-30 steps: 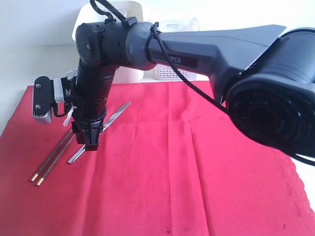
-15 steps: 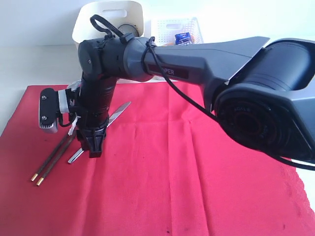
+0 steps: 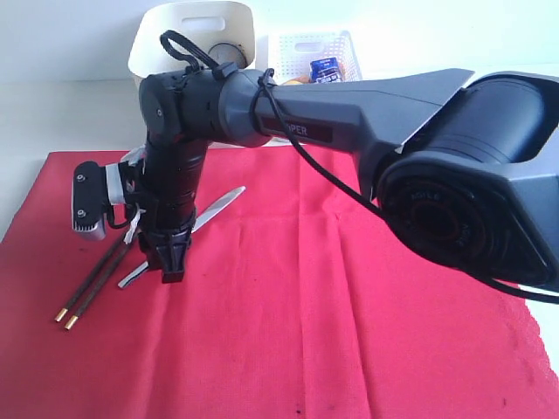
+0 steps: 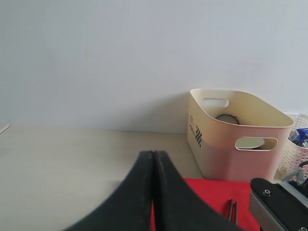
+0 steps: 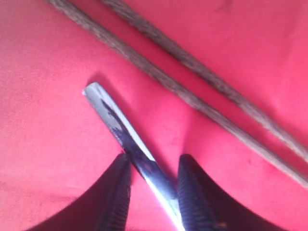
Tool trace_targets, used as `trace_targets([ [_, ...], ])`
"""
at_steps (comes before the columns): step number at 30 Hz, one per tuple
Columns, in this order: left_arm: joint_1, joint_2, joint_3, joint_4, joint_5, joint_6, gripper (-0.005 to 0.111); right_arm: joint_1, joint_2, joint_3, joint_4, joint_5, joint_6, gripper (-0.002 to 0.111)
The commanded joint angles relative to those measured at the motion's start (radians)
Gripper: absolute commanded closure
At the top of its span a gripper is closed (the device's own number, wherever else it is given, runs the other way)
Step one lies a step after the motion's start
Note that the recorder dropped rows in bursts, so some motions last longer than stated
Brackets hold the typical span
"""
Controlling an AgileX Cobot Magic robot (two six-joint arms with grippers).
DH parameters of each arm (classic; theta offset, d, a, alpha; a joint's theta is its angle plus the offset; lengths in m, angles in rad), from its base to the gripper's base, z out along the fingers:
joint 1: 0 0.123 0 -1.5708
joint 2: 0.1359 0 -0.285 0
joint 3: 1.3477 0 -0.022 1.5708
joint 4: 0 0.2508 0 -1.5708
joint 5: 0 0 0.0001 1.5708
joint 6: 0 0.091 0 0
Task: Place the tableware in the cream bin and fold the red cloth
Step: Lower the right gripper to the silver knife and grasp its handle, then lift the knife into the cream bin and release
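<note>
**Right jaws close in on the knife on the red cloth**

The right wrist view shows the right gripper (image 5: 153,163) with its jaws narrowed on either side of the silver table knife (image 5: 118,120), seemingly gripping its handle. The dark brown chopsticks (image 5: 192,98) lie just beside it. The left wrist view shows the left gripper (image 4: 153,154) with its jaws pressed together and empty, above the pale bench (image 4: 72,159). The cream bin (image 4: 231,139) stands at the far edge of the red cloth (image 3: 349,305), next to a white lattice basket (image 3: 297,44) and against a plain white wall (image 4: 120,57).
</note>
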Motion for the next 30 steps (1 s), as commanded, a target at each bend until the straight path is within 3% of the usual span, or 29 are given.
trace_targets([
  [1, 0.002, -0.004, -0.002, -0.001, 0.001, -0.002, 0.106, 0.002, 0.018, 0.009, -0.037, 0.090, -0.011, 0.079],
  [7, 0.002, -0.004, -0.002, -0.001, 0.001, -0.002, 0.106, 0.002, 0.012, 0.009, -0.057, 0.163, -0.008, 0.087],
  [11, 0.002, -0.004, -0.002, -0.001, 0.001, -0.002, 0.106, 0.002, 0.012, 0.009, -0.062, 0.167, 0.018, 0.108],
  [23, 0.002, -0.004, -0.002, -0.001, 0.001, -0.002, 0.106, 0.002, -0.160, 0.009, -0.062, 0.145, 0.044, 0.108],
  [30, 0.002, -0.004, -0.002, -0.001, 0.001, -0.002, 0.106, -0.007, -0.229, 0.009, -0.121, 0.007, 0.044, 0.108],
])
